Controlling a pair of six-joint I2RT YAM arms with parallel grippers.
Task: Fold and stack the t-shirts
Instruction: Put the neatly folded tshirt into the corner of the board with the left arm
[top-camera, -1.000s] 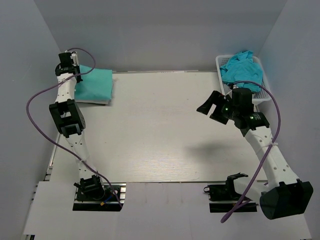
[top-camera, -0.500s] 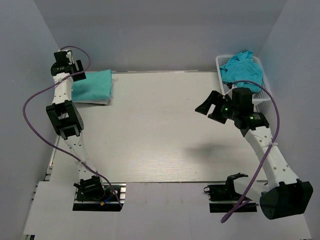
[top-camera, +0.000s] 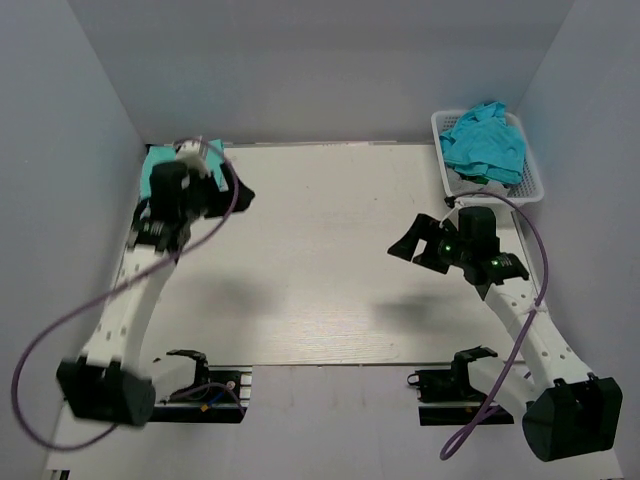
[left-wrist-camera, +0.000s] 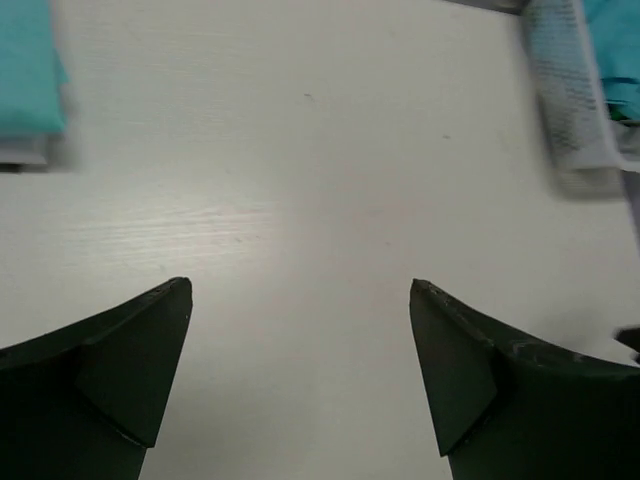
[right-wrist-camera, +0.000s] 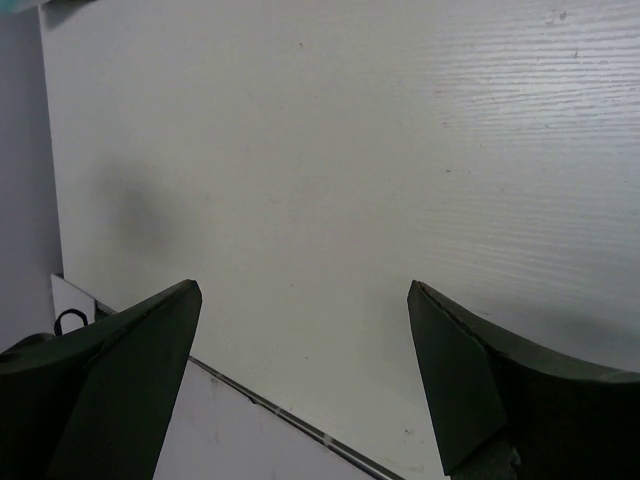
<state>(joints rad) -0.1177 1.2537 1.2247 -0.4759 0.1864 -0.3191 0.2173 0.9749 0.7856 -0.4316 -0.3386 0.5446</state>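
Top view: left arm (top-camera: 135, 300) is blurred and covers most of the folded t-shirts (top-camera: 155, 160) at far left, so only a teal sliver shows. Left wrist view: the folded t-shirts are cut by the left edge. The basket (left-wrist-camera: 570, 90) at far right is blurred and cut off, and the crumpled t-shirts (left-wrist-camera: 615, 40) inside barely show. Right wrist view: teal strip (right-wrist-camera: 20, 4) in the top-left corner, too small to tell what it is.
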